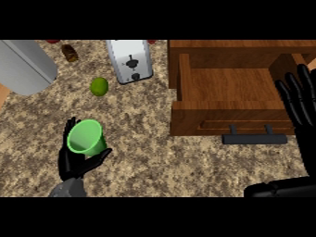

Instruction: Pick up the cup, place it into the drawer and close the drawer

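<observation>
The left hand is open round a smooth, bright green cup (85, 137) that stands on the speckled stone surface (153, 162) near the front edge, toward the left; the cup's open mouth faces toward the view, and the fingers behind it are mostly hidden by its wall. At the right side sits a wooden drawer (225, 90), pulled open, its boxy inside bare wood grain, with a dark bar handle (254, 138) on its front. The right hand (309, 104) stands flat with fingers straight and spread at the right edge, covering part of the drawer's right wall. Toward the back edge lie a round green fruit (99, 86), a glossy metal toaster (129, 61), a grey curved object (16, 65) cut off at the back left corner, and a small brown item (69, 53) too dim to identify.
</observation>
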